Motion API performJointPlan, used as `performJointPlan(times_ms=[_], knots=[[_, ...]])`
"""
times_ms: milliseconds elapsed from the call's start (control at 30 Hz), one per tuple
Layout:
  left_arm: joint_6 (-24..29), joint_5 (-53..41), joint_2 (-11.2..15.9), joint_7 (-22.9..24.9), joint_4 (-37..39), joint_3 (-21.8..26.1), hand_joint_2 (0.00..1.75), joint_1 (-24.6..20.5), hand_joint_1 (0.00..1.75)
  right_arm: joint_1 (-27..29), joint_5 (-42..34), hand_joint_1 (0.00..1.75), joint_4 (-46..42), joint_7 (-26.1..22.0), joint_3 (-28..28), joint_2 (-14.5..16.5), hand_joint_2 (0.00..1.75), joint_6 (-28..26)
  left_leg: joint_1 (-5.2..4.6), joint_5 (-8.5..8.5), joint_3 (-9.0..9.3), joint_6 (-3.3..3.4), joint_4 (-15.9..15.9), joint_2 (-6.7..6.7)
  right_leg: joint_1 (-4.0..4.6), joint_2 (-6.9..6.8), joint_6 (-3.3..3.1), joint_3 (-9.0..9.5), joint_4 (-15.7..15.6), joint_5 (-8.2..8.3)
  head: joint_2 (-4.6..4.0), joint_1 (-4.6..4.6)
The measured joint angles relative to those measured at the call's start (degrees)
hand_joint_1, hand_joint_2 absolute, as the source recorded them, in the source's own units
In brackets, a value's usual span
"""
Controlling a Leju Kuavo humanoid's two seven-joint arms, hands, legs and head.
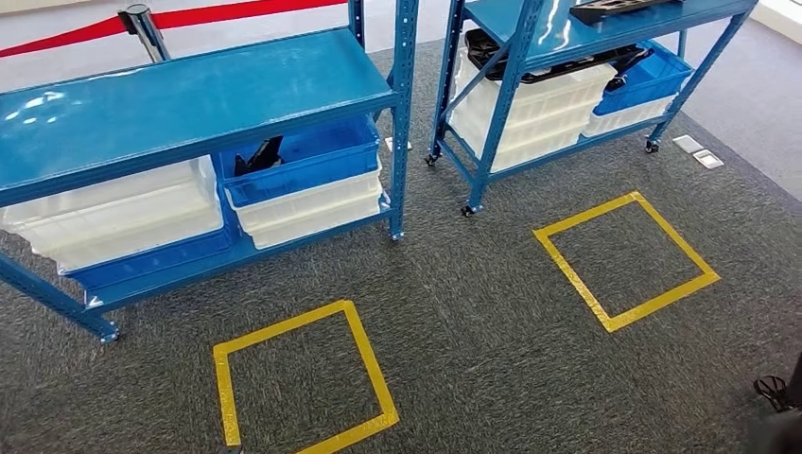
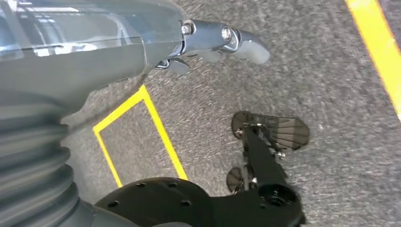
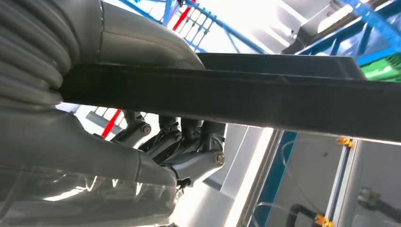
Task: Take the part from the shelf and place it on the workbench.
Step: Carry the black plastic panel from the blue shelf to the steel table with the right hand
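Two blue steel shelf units stand on grey carpet in the head view, one (image 1: 189,95) filling the upper left of the frame, the other (image 1: 567,38) at upper right, each loaded on its lower level with white bins (image 1: 113,213) and blue bins (image 1: 303,161); a dark piece pokes from the blue bin under the left unit. Two yellow tape squares mark the floor, one (image 1: 303,378) at lower centre, one (image 1: 629,260) at right of centre. A red barrier strap (image 1: 227,13) runs along the top left edge. In the right wrist view the right hand (image 3: 184,142) grips a long flat black part (image 3: 236,97) that crosses the whole frame from left to right, thumb on one face, dark fingers curled against the other, with blue shelf framing and bright light behind. In the left wrist view the left hand (image 2: 213,42) hangs over the carpet at the top of the frame, holding nothing; its grey fingers stretch out open toward the right, the nearest one partly hiding the others. Yellow tape (image 2: 137,132) lies on the floor beneath it
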Motion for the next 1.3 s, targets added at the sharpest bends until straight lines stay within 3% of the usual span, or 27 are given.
performJointPlan(times_ms=[67,100,167,233,300,367,400,433,467,533,600,667,733,800,867,900,933,967,1033,1100,1133,1200,1267,1300], knots=[[0.0,0.0,0.0,-0.1,0.0,0.0,1.75,-0.1,0.00,-0.1,-0.1,1.75,0.0,0.0,0.0,0.0,1.75,0.0,-0.14,-0.26,0.44,-0.50,-0.2,1.03,0.65,-2.76,-0.49,3.01,-5.8,1.57,0.00,-0.01],[0.0,0.0,0.0,-0.1,0.0,0.0,1.75,-0.1,0.00,-0.1,-0.2,1.75,0.0,0.0,-0.1,0.0,1.75,0.0,-0.20,-0.37,0.73,-0.79,-0.3,1.60,0.92,-3.32,-0.64,3.39,-6.7,1.57,0.00,-0.02],[-0.1,-0.1,0.0,-0.1,0.0,0.0,1.75,-0.2,0.00,0.1,-0.4,1.75,-0.1,0.0,-0.3,0.0,1.75,0.0,-0.20,-0.58,1.37,-1.46,-0.6,2.33,0.74,-1.75,-0.87,3.36,-6.9,1.82,0.00,-0.04],[-0.1,-0.1,0.0,-0.1,0.0,-0.1,1.75,-0.2,0.00,0.1,-0.6,1.75,-0.1,0.0,-0.5,0.0,1.75,0.0,-0.20,-2.25,0.90,-1.91,1.5,-0.07,0.23,-0.24,-1.41,3.61,-7.4,2.30,0.00,-0.31],[-0.2,-0.1,0.0,-0.1,0.0,-0.1,1.75,-0.1,0.00,0.1,-0.7,1.75,-0.2,0.0,-0.6,0.0,1.75,0.0,-0.30,-6.18,-2.24,-2.00,8.6,-3.51,0.05,1.09,-1.93,3.73,-7.5,2.48,0.00,-0.78],[-0.2,-0.1,0.0,-0.1,0.0,-0.1,1.75,0.2,0.00,0.1,-0.7,1.75,-0.2,-0.1,-0.7,0.0,1.75,0.0,-0.40,-8.89,-5.93,-2.01,16.0,-4.48,0.11,2.63,-2.15,3.77,-7.5,2.46,0.00,-1.04],[-0.2,-0.1,0.0,-0.1,0.0,-0.1,1.75,0.3,0.00,0.1,-0.7,1.75,-0.2,-0.1,-0.7,0.0,1.75,0.0,-0.38,-8.53,-6.64,-2.02,17.1,-4.56,0.09,3.47,-2.14,3.84,-7.4,2.45,0.00,-1.12],[-0.2,-0.1,0.0,-0.1,0.0,0.0,1.75,0.3,0.00,0.2,-0.7,1.75,-0.2,-0.1,-0.7,0.0,1.75,0.0,-0.32,-7.02,-6.23,-2.04,15.6,-4.66,0.01,4.29,-2.09,3.95,-7.4,2.41,0.00,-1.20],[-0.2,-0.1,0.0,-0.2,0.0,0.0,1.75,0.3,0.00,0.2,-0.8,1.75,-0.2,-0.1,-0.8,0.0,1.75,0.0,-0.17,-4.75,-4.81,-2.08,12.1,-5.10,-0.11,5.09,-1.97,4.09,-7.3,2.34,0.00,-1.31],[-0.2,-0.1,0.0,-0.2,0.0,0.0,1.75,0.3,0.00,0.2,-0.9,1.75,-0.2,-0.2,-0.8,0.0,1.75,0.0,0.34,-0.98,-1.45,-2.22,3.9,-7.67,-0.15,6.56,-1.43,4.15,-6.9,1.99,0.00,-1.67],[-0.3,-0.1,0.0,-0.3,0.1,-0.1,1.75,0.3,0.00,0.3,-1.0,1.75,-0.2,-0.5,-0.8,0.1,1.75,0.0,0.47,0.07,0.04,-2.04,0.2,-9.10,-0.09,7.81,-0.84,3.93,-6.6,1.67,0.00,-1.53],[-0.4,-0.1,0.0,-0.4,0.1,-0.1,1.75,0.2,0.00,0.4,-1.1,1.75,-0.3,-0.7,-0.9,0.1,1.75,0.0,0.24,0.07,0.15,-1.33,0.1,-7.78,-0.31,8.53,-0.45,3.72,-6.5,1.68,0.00,-1.09],[-0.4,-0.1,-0.1,-0.6,0.0,-0.1,1.75,0.0,0.00,0.5,-1.1,1.75,-0.3,-0.7,-0.9,0.1,1.75,0.0,0.28,0.21,0.20,-0.63,-0.1,-6.42,-0.37,6.64,-0.19,2.66,-4.6,0.55,0.00,-0.68],[-0.4,-0.1,-0.1,-0.6,0.0,0.0,1.75,0.0,0.00,0.4,-1.1,1.75,-0.3,-0.7,-1.0,0.1,1.75,0.0,0.29,0.23,0.20,-0.27,-0.2,-4.97,-0.35,3.95,0.04,-0.67,1.8,-2.82,0.00,-0.23],[-0.4,-0.1,-0.1,-0.6,0.0,0.0,1.75,0.1,0.00,0.4,-1.1,1.75,-0.3,-0.8,-1.0,0.1,1.75,0.0,0.25,0.10,0.19,-0.15,-0.2,-3.39,-0.49,3.15,0.24,-4.82,9.5,-5.90,0.00,-0.10],[-0.4,-0.1,-0.1,-0.6,0.0,0.0,1.75,0.1,0.00,0.4,-1.1,1.75,-0.3,-0.7,-1.0,0.1,1.75,0.0,0.26,0.02,0.21,-0.13,-0.2,-2.63,-0.53,3.00,0.30,-5.98,11.5,-6.23,0.00,-0.09],[-0.4,-0.1,-0.1,-0.7,0.0,0.0,1.75,0.1,0.00,0.4,-1.1,1.75,-0.3,-0.7,-1.0,0.1,1.75,0.0,0.26,-0.06,0.26,-0.15,-0.2,-1.93,-0.54,2.84,0.31,-6.01,11.2,-5.50,0.00,-0.08],[-0.4,-0.1,-0.1,-0.7,0.0,0.0,1.75,0.0,0.00,0.5,-1.1,1.75,-0.3,-0.7,-1.1,0.1,1.75,0.0,0.27,-0.14,0.36,-0.21,-0.2,-1.26,-0.51,2.49,0.26,-4.75,8.6,-3.87,0.00,-0.08],[-0.4,-0.1,-0.1,-0.7,0.0,0.0,1.75,-0.1,0.00,0.5,-1.2,1.75,-0.3,-0.7,-1.1,0.1,1.75,0.0,0.19,-0.36,0.78,-0.48,-0.3,-0.13,-0.18,-0.19,-0.13,0.03,-0.3,-0.21,0.00,-0.05],[-0.4,-0.1,-0.1,-0.7,0.0,0.0,1.75,0.0,0.00,0.5,-1.2,1.75,-0.4,-0.6,-1.1,0.0,1.75,0.0,0.02,-0.66,1.34,-1.03,-0.5,0.86,0.35,-2.77,-0.39,3.06,-5.9,1.34,0.00,-0.02],[-0.4,-0.1,-0.1,-0.7,0.0,0.0,1.75,0.0,0.00,0.5,-1.2,1.75,-0.4,-0.6,-1.1,0.0,1.75,0.0,-0.01,-0.76,1.67,-1.38,-0.7,1.43,0.57,-2.95,-0.43,3.30,-6.5,1.38,0.00,0.01],[-0.4,-0.1,-0.2,-0.6,0.0,0.0,1.75,-0.2,0.00,0.9,-1.2,1.75,-0.5,-0.5,-1.1,0.0,1.75,0.0,0.08,-0.89,2.46,-2.12,-1.2,2.19,0.50,-1.39,-0.74,3.38,-6.8,1.71,0.00,-0.02],[-0.4,-0.1,-0.3,-0.5,0.0,0.0,1.75,-0.3,0.00,1.1,-1.0,1.75,-0.7,-0.2,-1.2,0.0,1.75,0.0,0.04,-2.59,1.99,-2.49,1.0,0.01,0.11,0.10,-1.39,3.76,-7.4,2.23,0.00,-0.33],[-0.4,-0.1,-0.3,-0.3,0.0,0.0,1.75,-0.2,0.00,1.2,-0.9,1.75,-0.8,-0.1,-1.3,-0.1,1.75,0.0,-0.02,-4.44,0.62,-2.52,4.2,-1.83,-0.08,0.74,-1.72,3.95,-7.5,2.42,0.00,-0.62]])
